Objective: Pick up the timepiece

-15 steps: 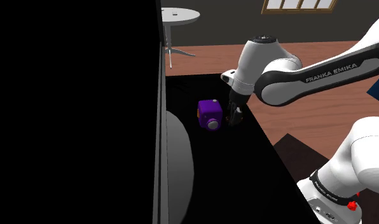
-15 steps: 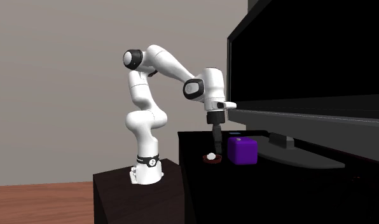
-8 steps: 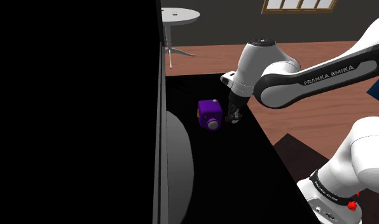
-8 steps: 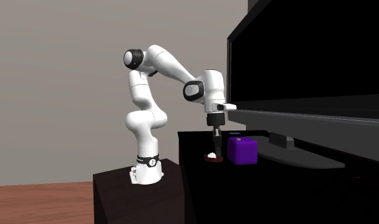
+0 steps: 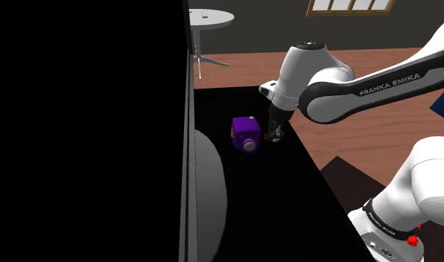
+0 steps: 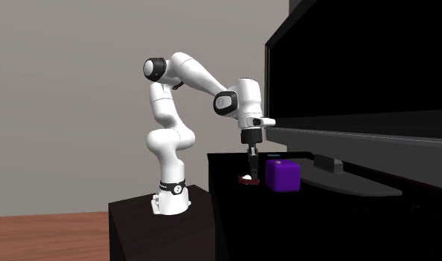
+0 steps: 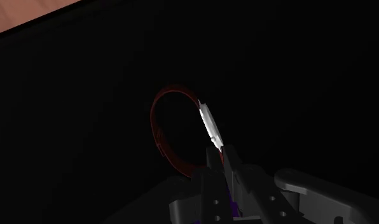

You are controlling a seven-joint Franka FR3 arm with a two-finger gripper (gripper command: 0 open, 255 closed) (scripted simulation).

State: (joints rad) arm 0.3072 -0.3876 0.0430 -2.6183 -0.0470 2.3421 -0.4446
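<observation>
Shoulder view, cabinet top (image 5: 306, 197): black, running from frame centre to the lower right. It carries everything in play.
Shoulder view, gripper (image 5: 273, 137): points straight down at frame centre, its tip low on the cabinet top. This is probably so the fingers straddle a thing lying flat.
Shoulder view, watch (image 5: 272, 136): a pale glint at the fingertips, just right of the purple cube (image 5: 246, 132).
Shoulder view, television (image 5: 86, 126): fills the left half, with its grey base (image 5: 210, 190) below the cube. That crowds the left side, so the arm (image 5: 362, 93) comes in from the right.
Second exterior view, gripper (image 6: 249, 172): hangs vertical, left of the cube (image 6: 284, 175).
Second exterior view, watch (image 6: 248, 179): at the fingertips, at or just above the cabinet top (image 6: 225, 159). I cannot tell whether it is clear of it.
Wrist view, watch (image 7: 208, 125): a dark red band standing as a loop, its white face edge-on along one side.
Wrist view, fingers (image 7: 213, 186): drawn close together and pinching the loop where the band meets the face. I judge the watch is clasped, on the thin strap because the narrow fingers fit it.
Next move, judgement: a straight lift, keeping clear of the cube.
</observation>
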